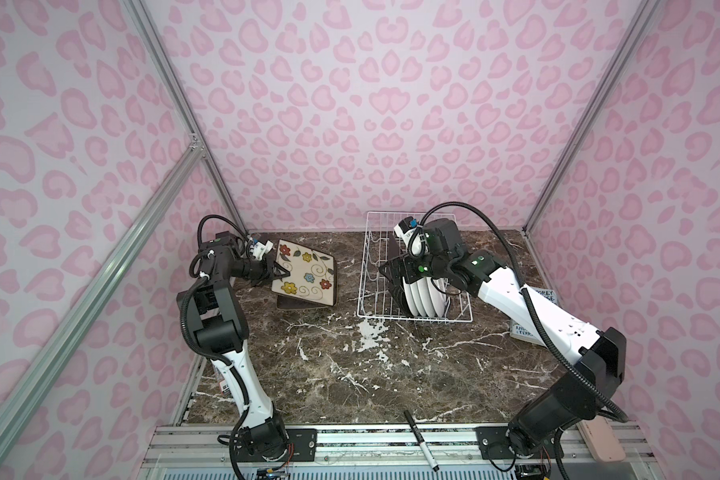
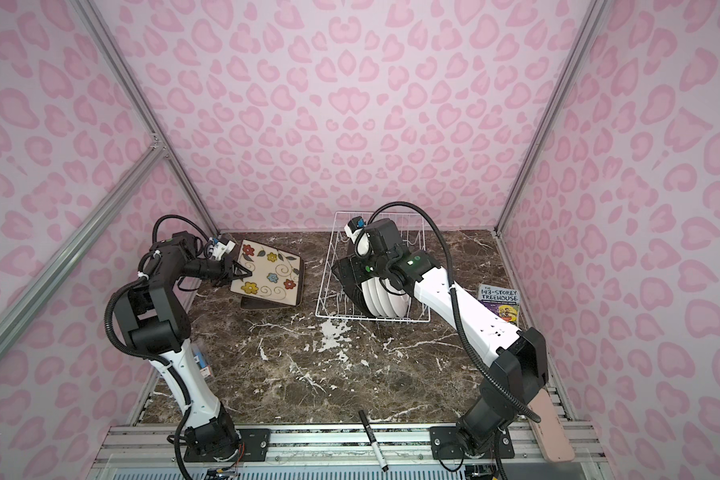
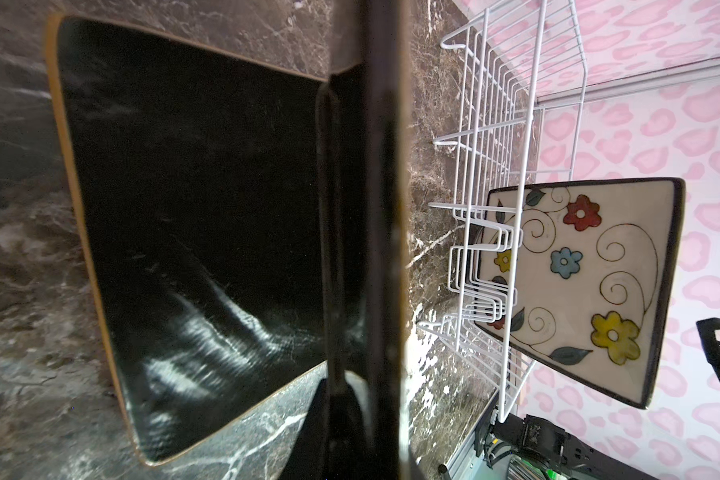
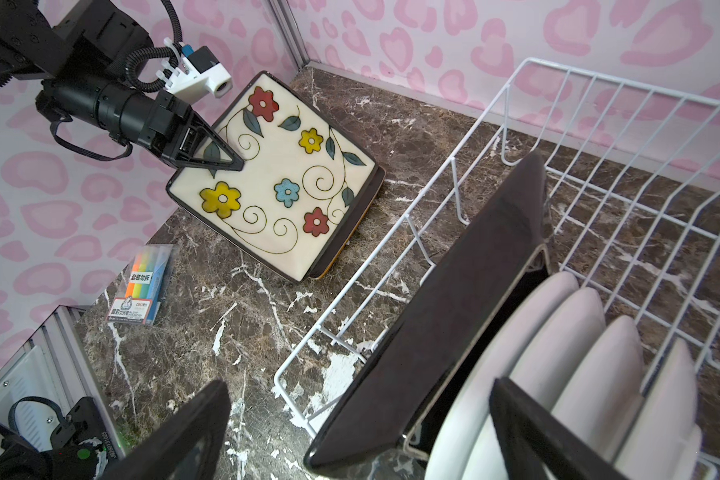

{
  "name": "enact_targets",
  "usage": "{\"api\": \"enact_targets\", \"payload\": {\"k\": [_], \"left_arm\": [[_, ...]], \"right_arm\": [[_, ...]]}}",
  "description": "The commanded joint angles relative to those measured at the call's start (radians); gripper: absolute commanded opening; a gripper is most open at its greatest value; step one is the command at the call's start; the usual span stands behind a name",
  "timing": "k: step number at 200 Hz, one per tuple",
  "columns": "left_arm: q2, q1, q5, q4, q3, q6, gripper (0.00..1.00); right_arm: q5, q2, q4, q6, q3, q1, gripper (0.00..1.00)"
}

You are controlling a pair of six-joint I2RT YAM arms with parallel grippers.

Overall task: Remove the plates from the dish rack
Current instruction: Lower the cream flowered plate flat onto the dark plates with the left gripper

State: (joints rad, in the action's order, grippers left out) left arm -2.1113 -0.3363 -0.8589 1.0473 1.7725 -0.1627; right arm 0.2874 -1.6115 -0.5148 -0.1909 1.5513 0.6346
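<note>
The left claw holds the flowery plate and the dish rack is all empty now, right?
Not empty. The left claw does hold the flowery plate, but the dish rack still has a dark square plate and white round plates, as the right wrist view shows.

This is a robotics lab test cell rather than a real kitchen. It is a booth framed in aluminium extrusion posts (image 1: 176, 95) and lined with pink heart-spotted wall panels (image 1: 391, 104). It has a marble-patterned tabletop (image 1: 350, 374), with a left arm (image 1: 242, 374) and a right arm (image 1: 536, 316) bolted to a metal rail (image 1: 370, 440) at its front edge. A wire dish rack (image 1: 364, 270), a children's book (image 2: 499, 303) and a marker (image 1: 420, 440) lie about.
</note>
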Motion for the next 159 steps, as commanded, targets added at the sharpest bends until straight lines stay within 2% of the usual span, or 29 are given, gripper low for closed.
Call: {"api": "enact_targets", "payload": {"k": [1, 132, 159], "left_arm": [[-0.02, -0.003, -0.134, -0.002, 0.026, -0.026, 0.03], [-0.086, -0.018, -0.12, -0.036, -0.019, -0.018, 0.03], [-0.099, -0.021, -0.113, -0.037, -0.018, -0.015, 0.07]], "right_arm": [[-0.011, -0.01, -0.004, 0.007, 0.003, 0.001, 0.99], [-0.017, -0.022, -0.029, 0.012, 0.018, 0.01, 0.99], [-0.026, -0.021, -0.036, 0.016, 0.018, 0.017, 0.99]]}}
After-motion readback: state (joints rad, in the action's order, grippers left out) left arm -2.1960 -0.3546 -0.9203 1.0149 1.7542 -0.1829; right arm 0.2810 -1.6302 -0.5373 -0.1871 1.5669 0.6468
